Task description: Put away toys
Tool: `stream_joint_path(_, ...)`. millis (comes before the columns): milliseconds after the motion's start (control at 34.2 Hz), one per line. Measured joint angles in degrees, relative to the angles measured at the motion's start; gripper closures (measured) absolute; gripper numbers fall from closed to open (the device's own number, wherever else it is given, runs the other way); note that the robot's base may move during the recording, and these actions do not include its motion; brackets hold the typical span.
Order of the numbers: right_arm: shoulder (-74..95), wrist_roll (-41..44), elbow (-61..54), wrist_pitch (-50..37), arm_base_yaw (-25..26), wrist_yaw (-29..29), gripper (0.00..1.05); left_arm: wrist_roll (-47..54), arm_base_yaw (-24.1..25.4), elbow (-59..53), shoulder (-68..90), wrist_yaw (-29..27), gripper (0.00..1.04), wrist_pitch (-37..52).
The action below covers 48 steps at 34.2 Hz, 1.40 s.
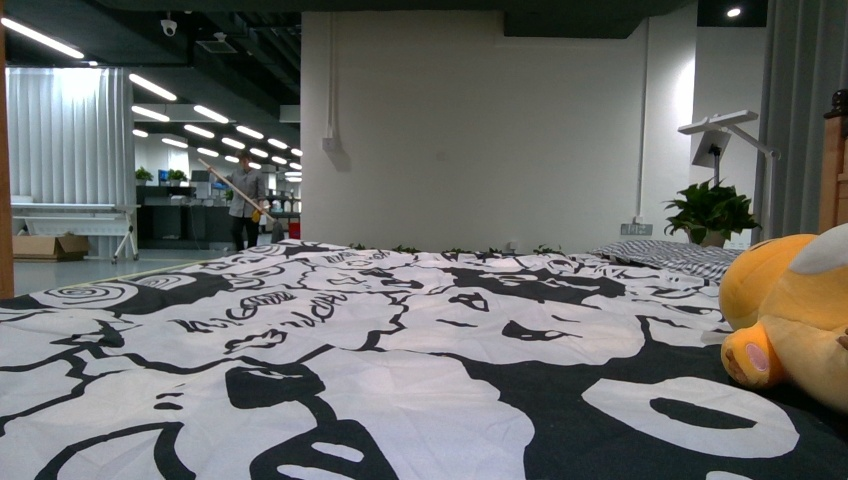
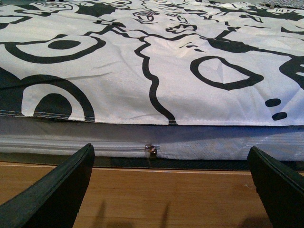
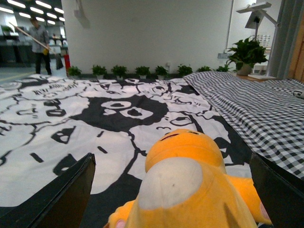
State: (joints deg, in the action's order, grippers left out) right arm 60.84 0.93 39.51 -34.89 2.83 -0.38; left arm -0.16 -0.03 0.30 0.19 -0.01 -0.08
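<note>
An orange-yellow plush toy (image 1: 790,310) lies on the black-and-white bedspread (image 1: 380,340) at the right edge of the front view, a pink paw pad facing me. In the right wrist view the toy (image 3: 190,185) fills the space between the open fingers of my right gripper (image 3: 173,190), its pale belly patch up; the fingers stand apart from it on both sides. My left gripper (image 2: 173,190) is open and empty over a wooden bed frame (image 2: 156,199), facing the mattress edge and a zipper pull (image 2: 151,150). Neither arm shows in the front view.
A checkered pillow or sheet (image 3: 256,104) lies beyond the toy toward the right. A potted plant (image 1: 712,212) and a white lamp (image 1: 725,135) stand at the back right. Small plants (image 3: 137,71) line the bed's far edge. A person (image 1: 245,200) with a pole stands far off.
</note>
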Motion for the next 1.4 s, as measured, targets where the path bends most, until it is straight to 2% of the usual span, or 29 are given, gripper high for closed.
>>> stream_joint_path(263, 14.14, 7.48, 9.35, 2.25, 1.09, 2.56, 0.06, 0.0, 0.0, 0.0, 0.0, 0.0, 0.06, 0.0)
stream_joint_path(526, 21.97, 11.15, 13.81, 5.7, 2.14, 3.32, 0.06, 0.0, 0.0, 0.0, 0.0, 0.0, 0.06, 0.0)
stream_joint_path(907, 28.06, 16.02, 16.22, 9.07, -0.55, 6.51, 0.06, 0.0, 0.0, 0.0, 0.0, 0.0, 0.06, 0.0)
stream_joint_path(1170, 28.11, 18.25, 15.19, 9.64, -0.52, 5.81, 0.06, 0.0, 0.0, 0.0, 0.0, 0.0, 0.06, 0.0)
stream_joint_path(1228, 27.93, 18.49, 14.86, 9.55, -0.22, 5.49, 0.11, 0.0, 0.0, 0.0, 0.0, 0.0, 0.06, 0.0)
stream_joint_path(1404, 26.14, 18.53, 13.31, 9.14, 1.49, 3.21, 0.39, 0.0, 0.0, 0.0, 0.0, 0.0, 0.06, 0.0)
